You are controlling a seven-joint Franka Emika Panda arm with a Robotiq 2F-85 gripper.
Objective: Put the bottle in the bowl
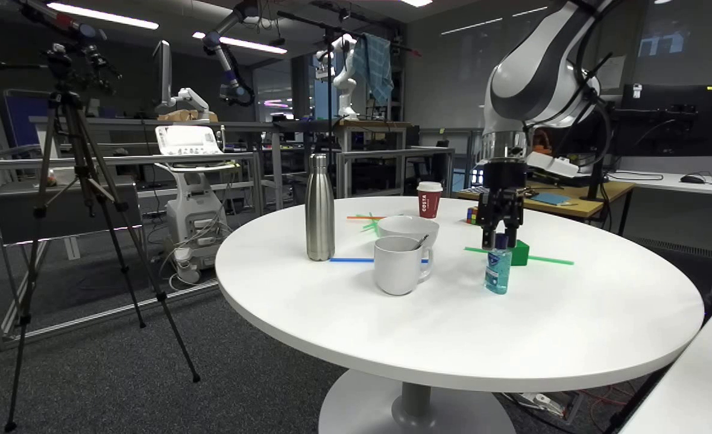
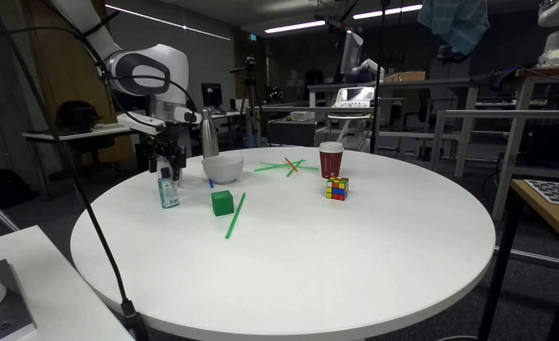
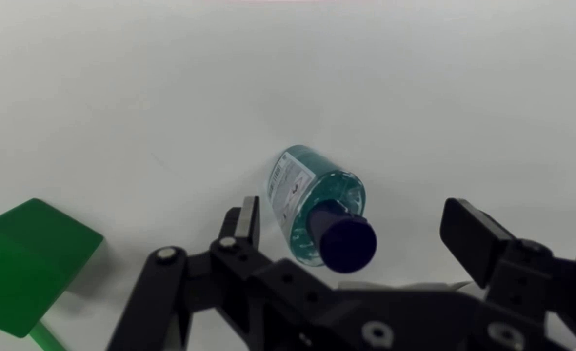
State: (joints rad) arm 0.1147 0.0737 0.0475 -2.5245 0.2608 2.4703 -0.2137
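- teal plastic bottle [image 1: 498, 272] stood upright on white table [image 2: 307, 265]
- dark cap [image 3: 348, 247] straddled by spread gripper [image 3: 353, 222], gaps both sides
- white bowl [image 2: 223, 169] set apart, near white mug [image 1: 393, 270]

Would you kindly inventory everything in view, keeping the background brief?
bottle: one, blue, upright on the table
bowl: one, white, near the mug
mug: one, white, near the bowl
stick: one, dark, seemingly in the mug
flask: one, silver, on the table
cup: one, red, white-lidded, near the puzzle cube
puzzle cube: one, multicoloured, near the cup
block: one, green, near the bottle
straws: several green, one orange, one blue, on the table
table: one, white, underneath
cart: one, white, background
tripod: at least one, dark, background
cloth: one, blue, background
other arms: several, white or dark, background
gripper: one, black, open around the bottle's cap
arm: one, white and grey, above the gripper
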